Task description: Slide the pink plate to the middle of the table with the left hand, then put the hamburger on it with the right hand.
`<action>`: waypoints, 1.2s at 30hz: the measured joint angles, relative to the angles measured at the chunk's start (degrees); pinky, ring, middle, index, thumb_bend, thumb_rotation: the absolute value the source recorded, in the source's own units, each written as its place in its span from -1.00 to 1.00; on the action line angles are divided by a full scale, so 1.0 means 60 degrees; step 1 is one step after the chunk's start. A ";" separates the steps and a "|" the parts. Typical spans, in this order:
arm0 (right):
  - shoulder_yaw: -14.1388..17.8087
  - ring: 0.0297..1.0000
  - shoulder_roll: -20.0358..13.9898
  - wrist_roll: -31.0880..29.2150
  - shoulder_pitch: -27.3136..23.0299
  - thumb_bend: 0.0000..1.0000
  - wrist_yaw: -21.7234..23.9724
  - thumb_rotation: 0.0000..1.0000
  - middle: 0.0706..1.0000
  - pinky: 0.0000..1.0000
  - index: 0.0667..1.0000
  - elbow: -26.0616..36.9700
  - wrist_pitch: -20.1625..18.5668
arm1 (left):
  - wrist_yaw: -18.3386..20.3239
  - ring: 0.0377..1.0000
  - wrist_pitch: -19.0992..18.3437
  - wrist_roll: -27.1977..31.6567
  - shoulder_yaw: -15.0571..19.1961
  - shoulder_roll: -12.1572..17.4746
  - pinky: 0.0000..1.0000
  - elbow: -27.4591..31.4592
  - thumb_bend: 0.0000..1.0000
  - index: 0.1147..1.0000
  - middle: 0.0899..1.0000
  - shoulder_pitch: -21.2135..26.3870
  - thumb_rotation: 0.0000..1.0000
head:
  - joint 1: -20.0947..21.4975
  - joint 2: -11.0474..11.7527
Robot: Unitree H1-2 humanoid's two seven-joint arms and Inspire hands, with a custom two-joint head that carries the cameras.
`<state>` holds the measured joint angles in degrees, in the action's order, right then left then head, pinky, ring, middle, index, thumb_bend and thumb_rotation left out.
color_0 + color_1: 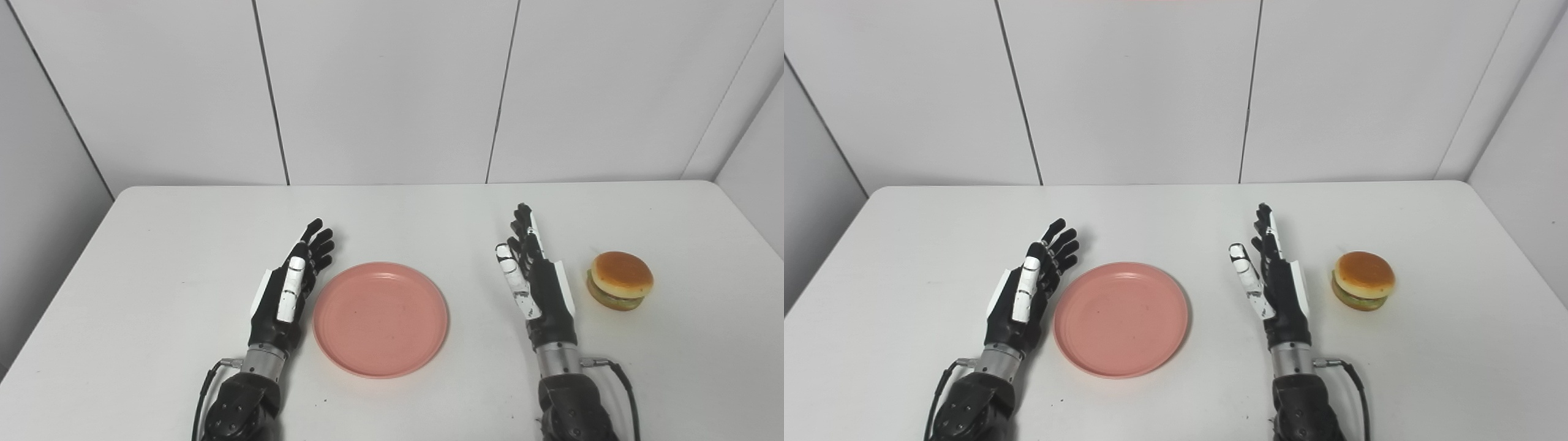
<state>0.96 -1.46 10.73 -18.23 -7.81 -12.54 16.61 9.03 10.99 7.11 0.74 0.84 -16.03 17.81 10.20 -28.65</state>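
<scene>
Sitting just right of the open, empty right hand (pixel 539 288): round tan-bunned hamburger (pixel 620 280). Round pink plastic plate (pixel 380 318) lies mid-table, beside the open left hand (pixel 288 294).

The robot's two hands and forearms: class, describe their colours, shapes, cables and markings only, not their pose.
The left hand and right hand are mostly black, with slim jointed fingers. Each has a white thumb and white panels along the outer edge. The right thumb shows small dark scuffs. Each wrist is a silver metal cylinder above a black forearm casing with small screws. A thin black cable loops from each wrist. No sleeves.
</scene>
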 measured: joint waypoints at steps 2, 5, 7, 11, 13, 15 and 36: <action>0.0049 0.87 -0.0119 0.0572 0.0008 0.19 -0.0328 0.63 0.89 0.86 0.92 0.0354 -0.0047 | -0.0025 0.83 0.0049 -0.0026 -0.0005 0.0003 0.85 -0.0040 0.19 0.80 0.82 0.0023 1.00 | 0.0073 -0.0029; 0.0093 0.88 -0.0276 0.1252 -0.0024 0.22 -0.0566 0.64 0.87 0.92 0.90 0.0900 -0.0368 | -0.0066 0.84 0.0085 -0.0189 -0.0028 0.0002 0.85 -0.0111 0.20 0.80 0.83 0.0068 1.00 | 0.0117 -0.0044; 0.0104 0.89 -0.0400 0.1460 -0.0029 0.23 -0.0566 0.61 0.88 0.86 0.90 0.1168 -0.0681 | -0.0097 0.85 0.0094 -0.0235 -0.0045 0.0002 0.86 -0.0110 0.19 0.81 0.84 0.0070 1.00 | 0.0117 -0.0044; 0.0281 0.88 -0.0669 0.1538 -0.0026 0.28 -0.0566 0.57 0.88 0.81 0.90 0.1351 -0.0949 | -0.0131 0.87 0.0091 -0.0430 -0.0103 0.0013 0.88 -0.0092 0.15 0.84 0.88 0.0068 1.00 | 0.0161 -0.0073; 0.0391 0.88 -0.0849 0.1554 -0.0026 0.31 -0.0567 0.55 0.88 0.81 0.89 0.1501 -0.1096 | -0.0124 0.89 0.0089 -0.0410 -0.0089 0.0013 0.89 -0.0092 0.14 0.86 0.89 0.0069 1.00 | 0.0219 -0.0073; 0.0458 0.87 -0.1027 0.1620 -0.0048 0.33 -0.0581 0.53 0.87 0.80 0.89 0.1567 -0.1098 | -0.0113 0.90 0.0070 -0.0369 -0.0076 0.0018 0.91 -0.0092 0.13 0.87 0.90 0.0068 1.00 | 0.0293 -0.0073; 0.0717 0.81 -0.2074 0.2655 -0.0099 0.48 -0.0122 0.21 0.83 0.67 0.84 0.2627 -0.3049 | 0.0502 1.00 -0.0546 0.0223 -0.0071 0.0234 1.00 0.0044 0.13 1.00 1.00 0.0051 1.00 | 0.1362 -0.0117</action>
<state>5.26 -13.90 26.66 -18.83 -8.54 3.22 -1.69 12.04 7.71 8.45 0.31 2.25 -15.76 18.11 18.37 -29.36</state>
